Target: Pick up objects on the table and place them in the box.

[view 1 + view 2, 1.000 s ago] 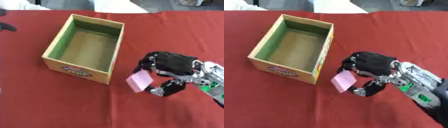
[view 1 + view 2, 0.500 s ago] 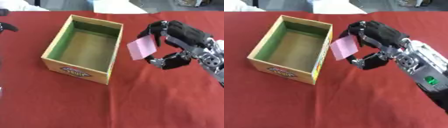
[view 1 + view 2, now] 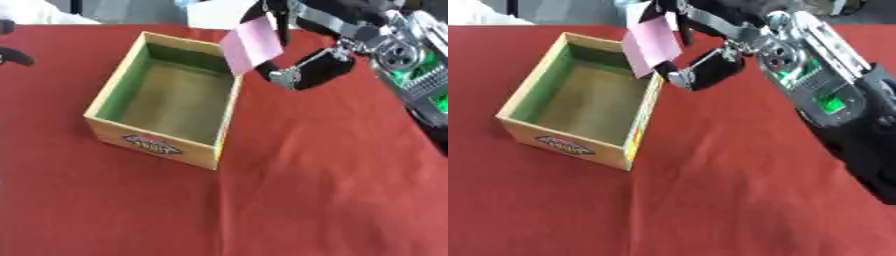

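My right hand (image 3: 319,30) is raised above the table at the upper right and holds a pink cube-shaped block (image 3: 251,45) pinched between its fingers and thumb. The block hangs tilted over the right wall of the open cardboard box (image 3: 226,115), near the box's far right corner. The box has a green inside and a printed label on its front; nothing shows inside it. A dark shape at the left edge (image 3: 16,56) may be my left hand, too little of it showing to tell its fingers.
A red cloth (image 3: 324,190) covers the table. White things (image 3: 39,12) lie beyond the far edge at the upper left.
My right hand has risen from the cloth with the pink block and moved up and left, bringing the block over the box's right wall. The box has stayed in place.
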Available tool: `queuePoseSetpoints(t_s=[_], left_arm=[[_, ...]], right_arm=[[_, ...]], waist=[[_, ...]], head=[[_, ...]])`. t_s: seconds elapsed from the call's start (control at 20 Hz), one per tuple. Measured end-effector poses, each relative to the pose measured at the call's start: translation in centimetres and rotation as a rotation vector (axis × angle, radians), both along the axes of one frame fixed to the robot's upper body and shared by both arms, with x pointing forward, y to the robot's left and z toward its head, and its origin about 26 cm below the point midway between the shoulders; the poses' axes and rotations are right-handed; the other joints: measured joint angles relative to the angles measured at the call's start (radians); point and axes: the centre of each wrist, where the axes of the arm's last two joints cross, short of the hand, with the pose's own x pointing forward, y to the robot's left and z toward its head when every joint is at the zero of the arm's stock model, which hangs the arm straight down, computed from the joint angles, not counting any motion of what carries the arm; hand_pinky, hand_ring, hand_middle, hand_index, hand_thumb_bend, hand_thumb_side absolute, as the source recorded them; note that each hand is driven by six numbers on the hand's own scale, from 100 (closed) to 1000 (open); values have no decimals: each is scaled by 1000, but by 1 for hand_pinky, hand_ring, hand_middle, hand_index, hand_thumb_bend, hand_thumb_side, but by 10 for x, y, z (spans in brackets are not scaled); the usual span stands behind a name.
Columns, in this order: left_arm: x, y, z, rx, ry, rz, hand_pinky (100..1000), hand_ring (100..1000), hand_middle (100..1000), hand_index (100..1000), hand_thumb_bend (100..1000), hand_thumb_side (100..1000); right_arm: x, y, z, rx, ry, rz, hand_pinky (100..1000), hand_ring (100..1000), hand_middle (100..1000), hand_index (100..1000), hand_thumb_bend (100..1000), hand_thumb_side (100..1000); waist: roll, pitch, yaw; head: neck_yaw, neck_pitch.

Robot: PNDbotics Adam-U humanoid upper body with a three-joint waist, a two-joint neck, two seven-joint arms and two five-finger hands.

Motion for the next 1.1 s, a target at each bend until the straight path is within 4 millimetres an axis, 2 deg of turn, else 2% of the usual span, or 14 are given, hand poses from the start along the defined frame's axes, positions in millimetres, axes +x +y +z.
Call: queuePoseSetpoints(t_s=[0.3,0.6,0.95,1.1], left_arm=[[1,-1,2,-1,-4,-7,543,748,607,731,100,728],[2,-4,3,-5,-7,-21,543,748,607,730,100,727],[3,-6,6,-3,-14,-31,543,749,608,730,100,728],[3,-7,7,-7,-17,-35,544,749,609,730,100,729]], right_arm=[[36,39,-5,-15,51,10,749,454,348,460,100,100],[63,70,-27,-48,104,-8,753,482,378,488,100,138],[81,95,-62,-126,155,-28,757,532,435,540,100,185],[84,101,-73,-167,163,-29,764,599,505,619,100,187]], waist=[[0,0,14],[-5,8,33],[-11,18,49],[-12,20,52]], head=[[-14,1],[-31,1],[-46,-5],[-49,-7]])
